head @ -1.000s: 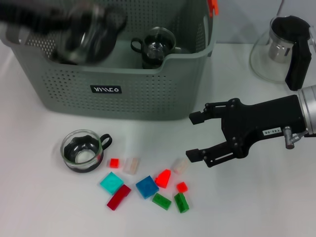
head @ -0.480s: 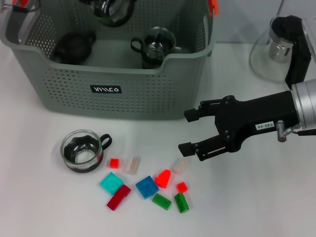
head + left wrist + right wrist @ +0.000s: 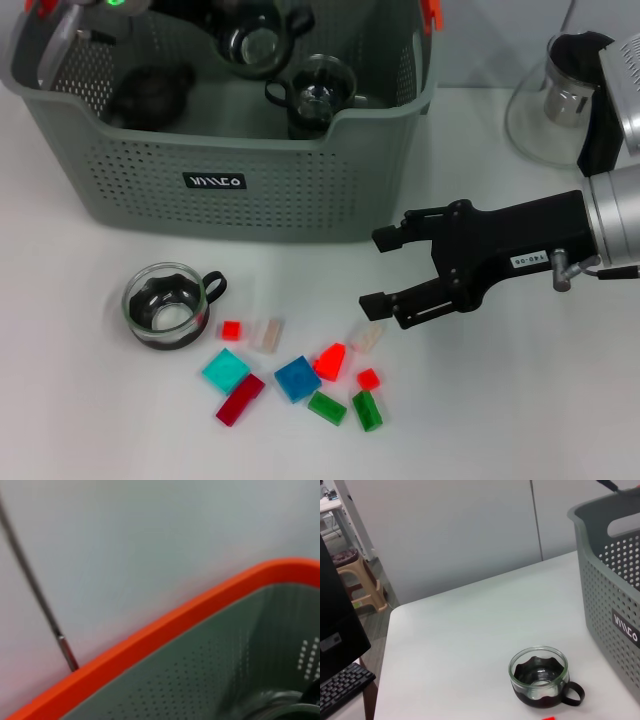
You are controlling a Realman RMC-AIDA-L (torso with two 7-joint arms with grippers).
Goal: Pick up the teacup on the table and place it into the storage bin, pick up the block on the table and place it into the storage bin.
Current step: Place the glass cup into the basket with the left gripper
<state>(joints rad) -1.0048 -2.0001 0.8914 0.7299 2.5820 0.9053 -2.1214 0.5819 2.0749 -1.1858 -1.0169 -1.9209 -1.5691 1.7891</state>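
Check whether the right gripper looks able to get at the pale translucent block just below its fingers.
Probably yes. The right gripper is open above the table, and the pale translucent block lies just beneath its lower finger, nothing between them. The red wedge block beside it could crowd the grasp.

The storage bin [image 3: 300, 190] was grey-green, perforated with dot rows, with an orange clip [image 3: 431, 12] and a black label [image 3: 215, 181] lettered in white. The teacup [image 3: 165, 305], left of centre, was clear glass with a black base and handle. The blocks included teal [image 3: 226, 371], blue [image 3: 297, 378], dark red [image 3: 241, 399], green [image 3: 367, 410] and pale translucent [image 3: 267, 334]. The right gripper [image 3: 375, 270] was black. The table [image 3: 80, 420] was white.
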